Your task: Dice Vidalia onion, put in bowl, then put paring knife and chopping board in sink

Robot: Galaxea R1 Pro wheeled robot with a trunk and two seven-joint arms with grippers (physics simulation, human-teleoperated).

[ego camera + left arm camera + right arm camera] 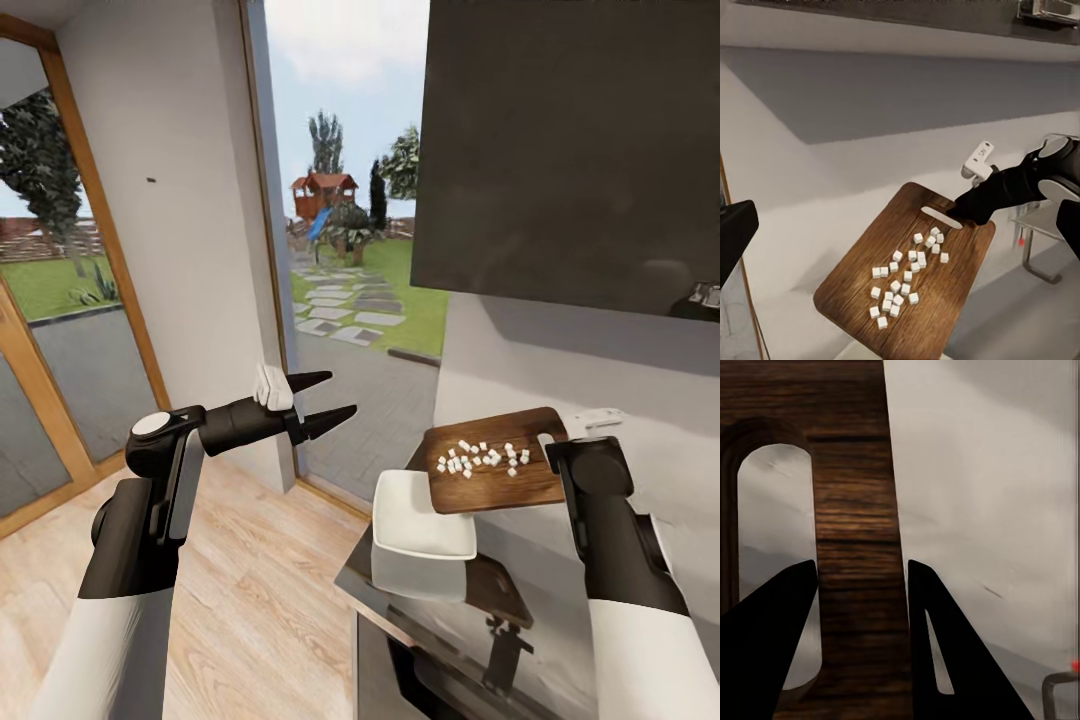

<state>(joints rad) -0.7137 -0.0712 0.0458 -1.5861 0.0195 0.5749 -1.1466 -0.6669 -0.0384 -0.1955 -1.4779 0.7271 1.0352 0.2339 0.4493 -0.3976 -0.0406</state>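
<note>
The right tool (862, 585) is clamped on the slot-handle end of the chopping board (492, 462), one finger through the slot, and holds it in the air with the diced onion (480, 458) lying on its top face, out beyond the fingertips. Just below the board's far end, well to the left of that tool, the white bowl (420, 520) sits on the glossy counter (450, 610). The left tool (320, 400) is off to the side over the wooden floor (250, 600), its fingers spread with nothing between them.
</note>
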